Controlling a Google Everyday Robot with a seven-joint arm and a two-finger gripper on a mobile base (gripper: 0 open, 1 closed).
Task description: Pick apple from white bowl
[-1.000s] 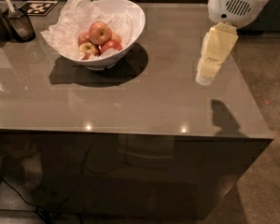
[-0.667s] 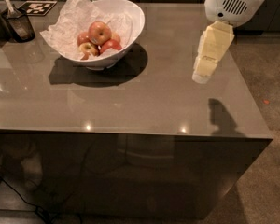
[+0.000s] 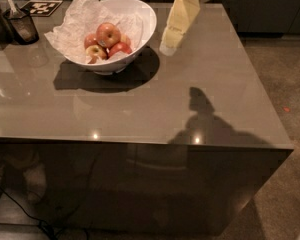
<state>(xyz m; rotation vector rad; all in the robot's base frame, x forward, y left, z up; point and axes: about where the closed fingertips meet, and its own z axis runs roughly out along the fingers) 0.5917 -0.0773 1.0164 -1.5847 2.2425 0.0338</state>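
Note:
The white bowl [image 3: 142, 24] stands at the back left of the grey table, lined with crumpled white paper. The apple [image 3: 108, 34], the largest, red-orange with a pale blush, sits on top of the pile. A smaller yellow-green apple [image 3: 96, 52] and a deep-red apple [image 3: 121, 49] lie in front of it. My gripper [image 3: 169, 46] hangs from the top edge, pale yellow, tilted down to the left. It is just right of the bowl's rim, above the table and apart from the apples.
A dark mesh cup [image 3: 21, 25] with a utensil stands at the far left. A black-and-white marker card [image 3: 44, 7] lies at the back left. The table's right edge [image 3: 262, 84] drops to carpet.
The gripper has moved left, from the table's right part to right beside the bowl. The apples and bowl have not shifted on the table.

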